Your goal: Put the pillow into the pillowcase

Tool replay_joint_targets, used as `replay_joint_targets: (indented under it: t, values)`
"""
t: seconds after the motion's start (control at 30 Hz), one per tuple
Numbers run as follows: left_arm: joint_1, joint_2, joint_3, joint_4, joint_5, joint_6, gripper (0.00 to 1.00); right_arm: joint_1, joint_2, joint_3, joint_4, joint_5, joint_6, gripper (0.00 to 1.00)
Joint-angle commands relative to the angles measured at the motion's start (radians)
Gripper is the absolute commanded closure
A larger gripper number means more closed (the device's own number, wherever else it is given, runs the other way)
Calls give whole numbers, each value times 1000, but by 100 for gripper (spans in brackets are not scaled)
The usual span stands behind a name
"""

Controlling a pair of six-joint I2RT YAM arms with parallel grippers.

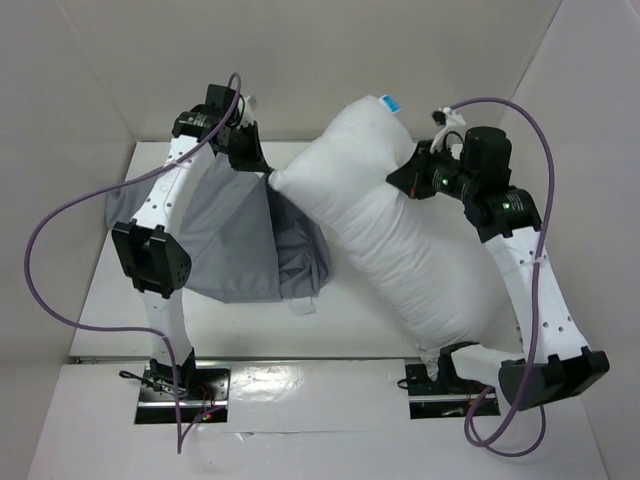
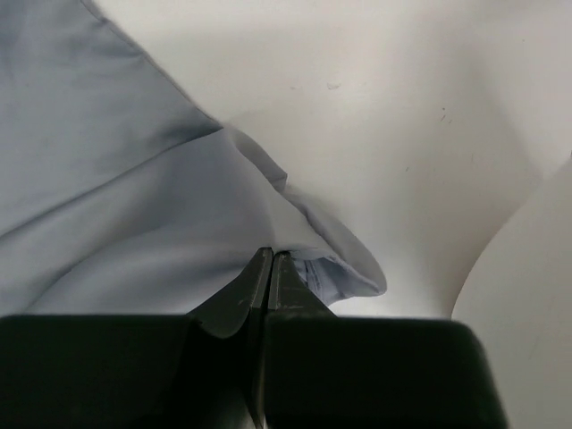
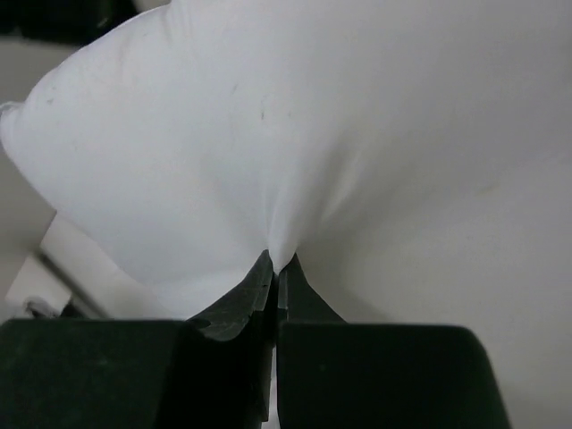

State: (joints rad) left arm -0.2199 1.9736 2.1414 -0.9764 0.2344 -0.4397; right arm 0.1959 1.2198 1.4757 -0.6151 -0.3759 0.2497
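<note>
My left gripper [image 2: 270, 261] is pinched shut on a fold of the pillowcase [image 1: 235, 240] edge at the far left. The rest of the pillowcase drapes toward the near left and bunches on the table [image 1: 350, 325] beside the left arm [image 1: 160, 250]. My right gripper [image 3: 275, 265] is clamped tight on a tuck of fabric on the far right flank of the pillow [image 1: 410, 240]. The pillow lies diagonally from far centre to near right. Its left corner is just beside the left gripper, and its near end reaches the foot of the right arm [image 1: 535, 290], which runs along its right side. A blue tag [image 1: 390, 103] marks its far end, close to the back wall [image 1: 300, 60]. The left cable [image 1: 40, 250] loops out wide to the left, and the right cable [image 1: 540, 130] arcs above the right arm near the right wall [image 1: 600, 150]. Bare table shows as a strip along the near edge and a wedge between pillowcase and pillow.
</note>
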Motion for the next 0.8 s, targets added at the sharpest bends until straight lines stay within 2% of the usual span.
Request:
replay_joint_targets:
  t: [0.0,0.13,0.3,0.43,0.63,0.77]
  values:
    - [5,50,45,2,26,27,100,13,-29,-60,-18,-390,-177,100]
    - [14,68,54,2,26,36,100,82,-29,-113,-106,-533,-265,100]
    - [33,100,92,2,26,36,100,194,-29,-172,-164,-569,-312,100]
    - [68,134,147,24,26,-8,100,276,9,-172,-227,-467,-323,100]
    - [109,105,178,81,71,-53,100,479,90,-244,-179,-354,-271,100]
    - [129,70,178,94,95,-62,100,551,161,-244,-179,-282,-260,100]
